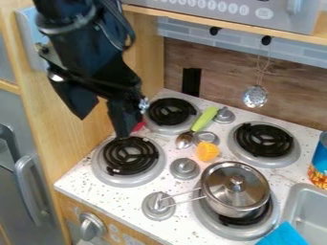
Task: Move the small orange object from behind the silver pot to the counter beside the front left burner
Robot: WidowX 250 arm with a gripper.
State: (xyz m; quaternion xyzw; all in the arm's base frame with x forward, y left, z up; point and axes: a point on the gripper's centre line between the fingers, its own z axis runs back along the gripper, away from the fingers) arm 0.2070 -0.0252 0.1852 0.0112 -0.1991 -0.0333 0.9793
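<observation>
From where I stand, the toy kitchen's biggest piece is its speckled white stovetop (86,184), with a wooden side panel (41,119) and a grey fridge door (16,206) to the left. The black robot arm (73,43) comes in at the upper left, its gripper (102,125) hanging over the left part of the stove, the two fingers spread with nothing between them. Along the top runs a grey microwave front (144,3) with a row of round buttons, each bearing a small printed mark. A steel pot (233,203), its lid (220,179) on, sits on the front right burner (204,217), wire handle pointing left. The front left burner (131,155) is bare, just below the gripper. At the right edge there's the grey sink (288,194), and beside it a can (317,170) with a blue and orange-red label I can't make out. A bright blue cloth (284,235) lies at the sink's near corner. A silvery strainer (255,96) hangs on the back wall. Between the back burners lies a spoon (184,140) with a green handle, and just below it a little orange piece (207,151). Smallest, a bit of something red (138,126) peeks out beside the gripper, mostly hidden.
</observation>
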